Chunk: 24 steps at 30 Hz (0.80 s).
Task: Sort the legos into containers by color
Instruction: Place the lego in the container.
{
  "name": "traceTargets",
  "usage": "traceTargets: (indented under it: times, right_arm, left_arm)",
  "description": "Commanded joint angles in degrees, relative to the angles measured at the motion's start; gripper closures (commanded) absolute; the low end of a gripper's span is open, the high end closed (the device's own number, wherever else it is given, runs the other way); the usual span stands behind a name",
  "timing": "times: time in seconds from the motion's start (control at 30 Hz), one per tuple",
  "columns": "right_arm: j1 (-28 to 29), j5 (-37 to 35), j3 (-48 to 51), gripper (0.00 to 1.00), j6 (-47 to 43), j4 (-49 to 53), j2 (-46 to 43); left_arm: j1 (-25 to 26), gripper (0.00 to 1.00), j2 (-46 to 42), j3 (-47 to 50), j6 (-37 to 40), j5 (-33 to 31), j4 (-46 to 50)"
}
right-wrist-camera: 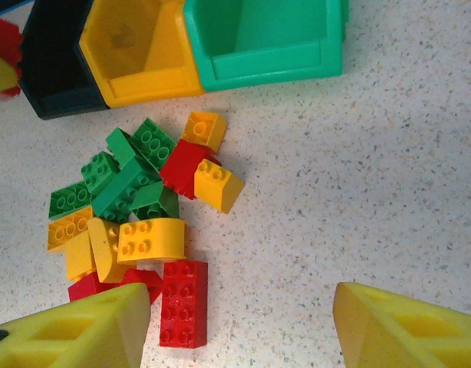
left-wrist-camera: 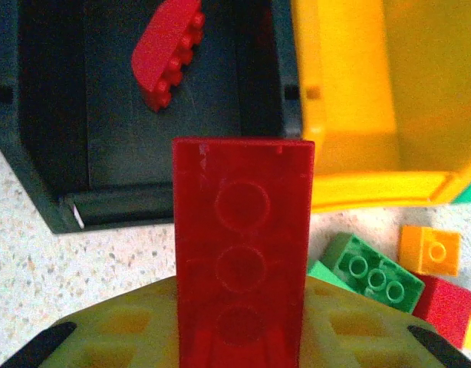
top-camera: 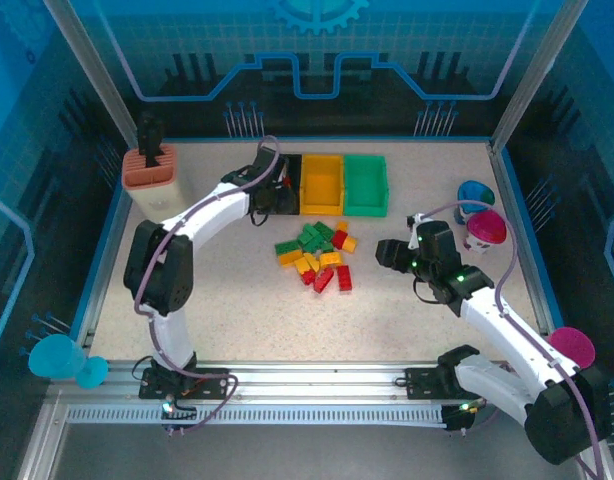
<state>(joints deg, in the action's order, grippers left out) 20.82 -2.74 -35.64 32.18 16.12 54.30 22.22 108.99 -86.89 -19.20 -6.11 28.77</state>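
My left gripper [top-camera: 266, 196] [left-wrist-camera: 243, 333] is shut on a long red lego [left-wrist-camera: 243, 245], held just in front of the black container [left-wrist-camera: 36, 153] [top-camera: 290, 170]. A red lego [left-wrist-camera: 168, 50] lies inside that container. The yellow container [top-camera: 323, 185] [right-wrist-camera: 136, 46] and the green container [top-camera: 365, 185] [right-wrist-camera: 258, 38] stand beside it in a row. A pile of red, yellow-orange and green legos [top-camera: 317, 258] [right-wrist-camera: 136, 207] lies in front of them. My right gripper [top-camera: 389, 252] [right-wrist-camera: 243, 310] hangs open over bare table, just right of a red lego [right-wrist-camera: 183, 303] at the pile's near edge.
A salmon slotted holder [top-camera: 149, 170] stands at the back left. A blue cup [top-camera: 474, 192] and a magenta cup [top-camera: 487, 228] stand at the right, another magenta cup [top-camera: 572, 348] by the right arm, a cyan cup [top-camera: 57, 355] outside the left rail.
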Motion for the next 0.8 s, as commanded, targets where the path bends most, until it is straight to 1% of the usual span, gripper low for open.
traceTargets:
  times: [0.0, 0.2, 0.4, 0.7, 0.77]
  right_arm:
    - [-0.6, 1.2, 1.0, 0.35, 1.0, -0.3, -0.7]
    - [-0.5, 2.3, 0.6, 0.36, 1.2, -0.9, 0.3]
    - [0.1, 2.7, -0.9, 0.36, 1.0, 0.3, 0.7]
    - [1.1, 2.7, -1.4, 0.36, 0.9, 1.1, 1.3]
    - [1.3, 2.5, -1.6, 0.36, 0.9, 1.2, 1.3]
  left_arm:
    - [-1.9, 0.65, 3.1, -5.9, 2.2, 0.8, 1.6]
    - [-4.6, 0.64, 9.9, -12.8, 2.3, 2.8, 4.1]
    - [-5.0, 0.62, 14.6, -17.7, 2.3, 3.6, 5.7]
    - [-5.1, 0.58, 16.4, -20.5, 2.3, 4.1, 6.4]
    - [-5.1, 0.56, 16.5, -21.1, 2.4, 4.0, 6.6]
